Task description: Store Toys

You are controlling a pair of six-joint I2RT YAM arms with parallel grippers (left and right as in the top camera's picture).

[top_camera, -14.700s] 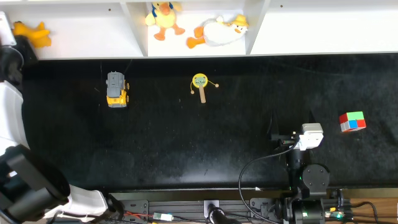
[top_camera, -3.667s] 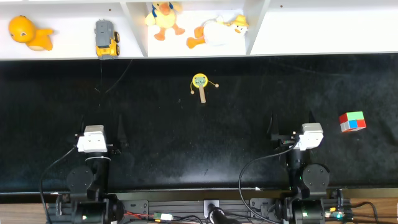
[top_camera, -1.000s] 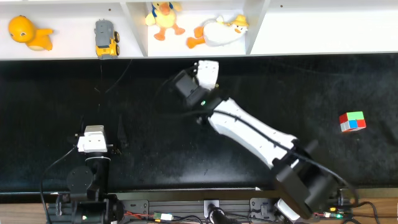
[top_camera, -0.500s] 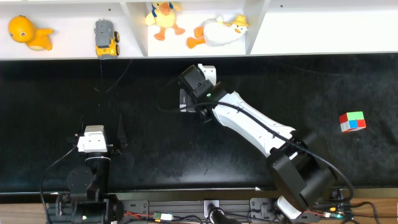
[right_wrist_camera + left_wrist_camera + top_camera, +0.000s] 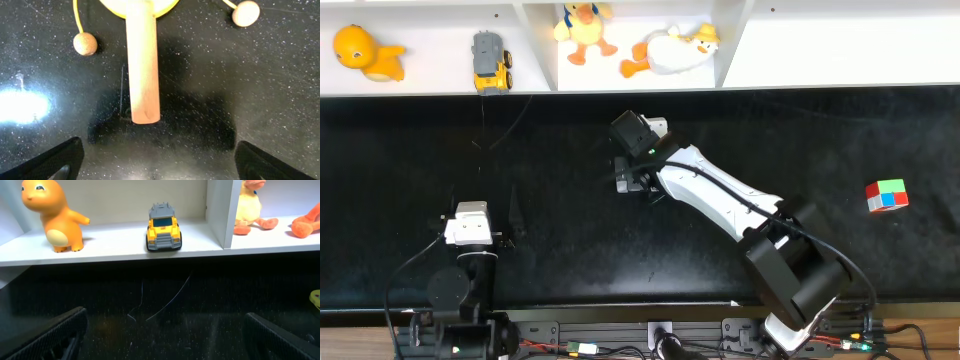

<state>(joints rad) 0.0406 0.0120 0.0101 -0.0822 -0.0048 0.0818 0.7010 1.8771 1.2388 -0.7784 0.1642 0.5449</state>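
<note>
Hovering right claw (image 5: 159, 146), seemingly open, above drum rattle (image 5: 142, 60).

right arm (image 5: 720, 198) stretched far, right gripper (image 5: 157, 146) spread (seemingly low) — left gripper (image 5: 165, 314) spread

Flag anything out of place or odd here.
Nothing is damaged or spilled. Two toys lie on the black table instead of the shelf: the drum rattle beneath the open right hand, and the colour cube near the table's right edge.
</note>
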